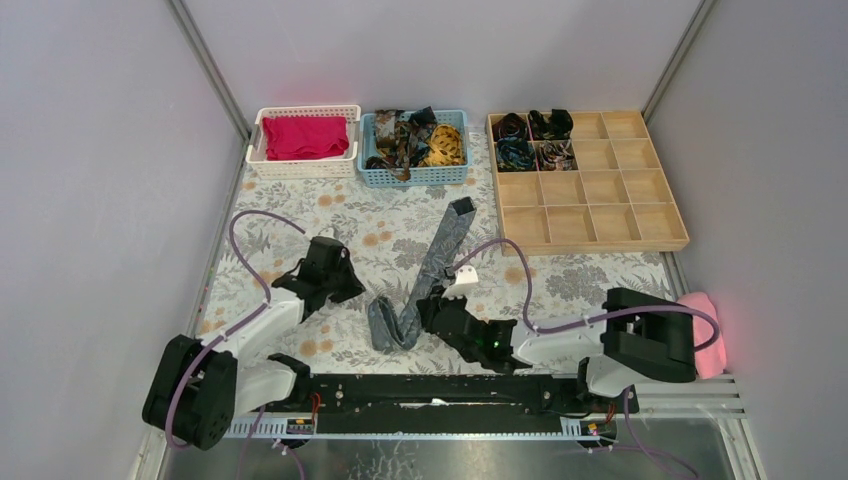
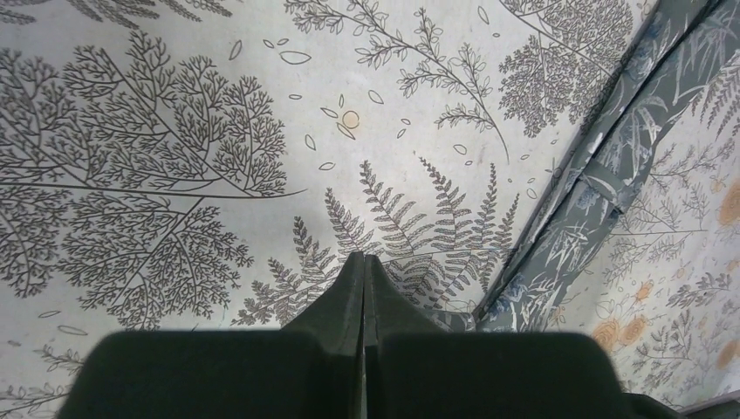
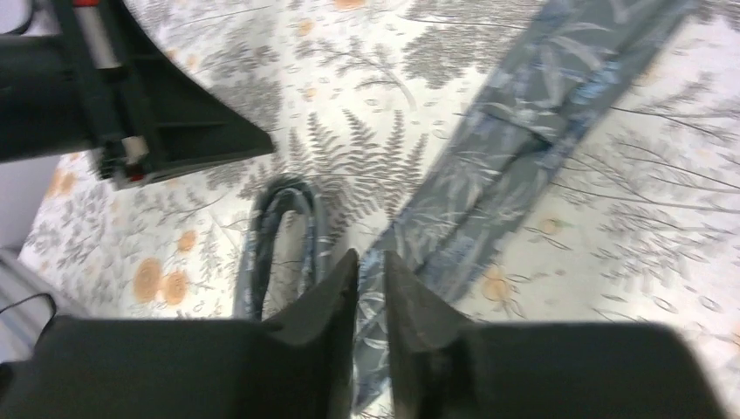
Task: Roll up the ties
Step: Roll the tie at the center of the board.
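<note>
One grey patterned tie (image 1: 442,245) lies on the floral tablecloth, bent into a V, and its near end curls into a loop (image 1: 385,325). My right gripper (image 1: 425,305) sits at the bend, and its jaws stand close together with the tie's fabric (image 3: 524,148) running beneath them (image 3: 371,255). The loop (image 3: 279,236) lies just left of the fingers. My left gripper (image 1: 335,275) hovers left of the tie, shut and empty (image 2: 364,257), with the tie (image 2: 602,183) off to its right. More ties fill a blue basket (image 1: 415,178), and several rolled ties (image 1: 530,140) sit in a wooden tray.
The wooden compartment tray (image 1: 600,215) stands at the back right. A white basket (image 1: 305,110) holding magenta cloth stands at the back left. A pink cloth (image 1: 705,330) lies beside the right arm's base. The left arm (image 3: 131,105) shows in the right wrist view.
</note>
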Controlling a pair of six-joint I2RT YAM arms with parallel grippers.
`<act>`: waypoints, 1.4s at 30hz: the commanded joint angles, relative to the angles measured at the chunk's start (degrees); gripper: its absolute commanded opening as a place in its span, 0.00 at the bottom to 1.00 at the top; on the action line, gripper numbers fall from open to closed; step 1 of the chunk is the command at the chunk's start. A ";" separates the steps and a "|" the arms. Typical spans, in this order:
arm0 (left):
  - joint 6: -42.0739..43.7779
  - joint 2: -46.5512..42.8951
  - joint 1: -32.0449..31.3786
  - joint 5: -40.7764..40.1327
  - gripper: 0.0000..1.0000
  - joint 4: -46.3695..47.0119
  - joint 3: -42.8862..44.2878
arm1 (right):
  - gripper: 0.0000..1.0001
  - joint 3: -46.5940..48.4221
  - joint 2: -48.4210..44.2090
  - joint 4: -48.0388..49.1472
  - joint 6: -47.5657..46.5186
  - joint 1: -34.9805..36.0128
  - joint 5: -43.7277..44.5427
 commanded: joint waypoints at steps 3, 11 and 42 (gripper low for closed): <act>-2.79 -2.03 0.03 -2.26 0.00 -7.14 1.35 | 0.01 6.75 -3.50 -25.25 2.27 -1.33 8.14; -6.61 -2.29 -3.37 -4.08 0.00 -11.71 0.09 | 0.00 11.62 3.80 -30.92 0.24 -5.95 -3.27; -12.71 8.96 -20.05 -4.39 0.00 -3.24 4.95 | 0.00 21.29 21.29 -25.84 -8.77 -11.27 -22.04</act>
